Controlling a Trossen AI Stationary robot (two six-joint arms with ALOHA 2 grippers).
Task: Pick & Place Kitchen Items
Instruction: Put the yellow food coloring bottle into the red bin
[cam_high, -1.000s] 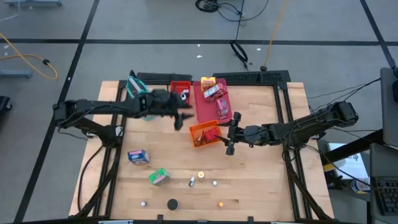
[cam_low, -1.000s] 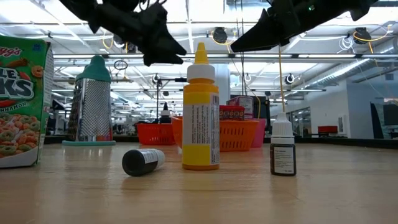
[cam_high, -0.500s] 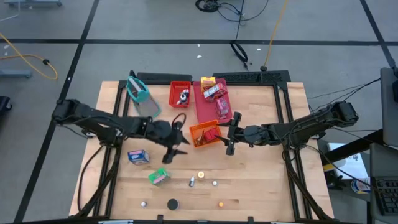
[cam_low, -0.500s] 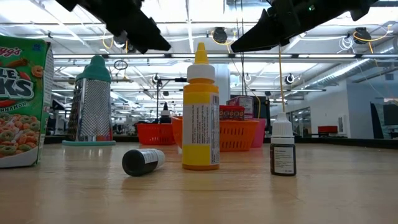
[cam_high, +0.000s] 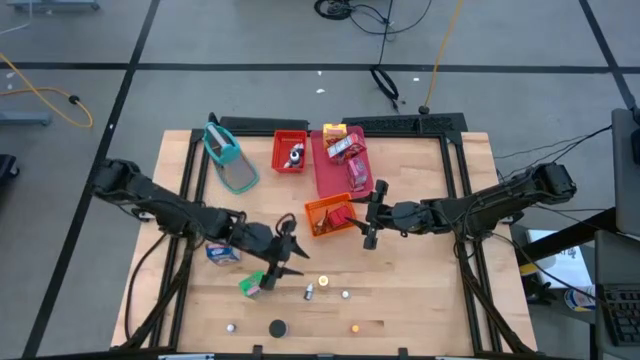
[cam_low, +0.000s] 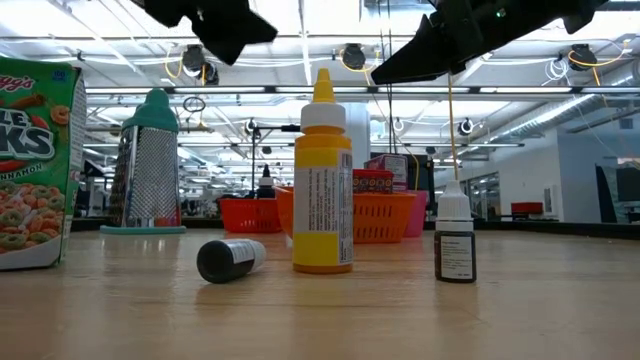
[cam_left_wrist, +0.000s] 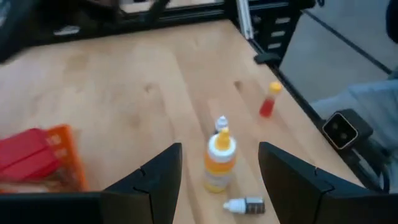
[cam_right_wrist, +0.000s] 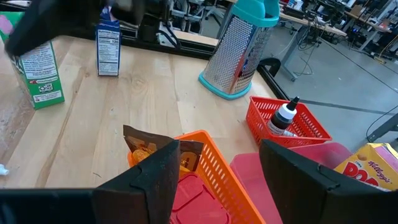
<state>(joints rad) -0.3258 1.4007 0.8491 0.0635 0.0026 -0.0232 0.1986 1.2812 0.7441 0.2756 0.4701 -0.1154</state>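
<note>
Two grippers hang open over a wooden bench (cam_high: 420, 290).
Left gripper (cam_high: 287, 262) hovers, empty, above the upright yellow bottle (cam_low: 322, 180); right gripper (cam_high: 371, 215) waits, fingers spread, beside the orange tray (cam_high: 322, 209).

Robotics lab: open hall, ceiling lights (cam_low: 355, 55), grey floor (cam_high: 250, 90) with cables (cam_high: 385, 80), wooden test table (cam_high: 420, 270)

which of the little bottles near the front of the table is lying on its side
The black-bodied bottle with a white cap, left of the yellow bottle. The yellow one and the small dark dropper bottle both stand upright.
</note>
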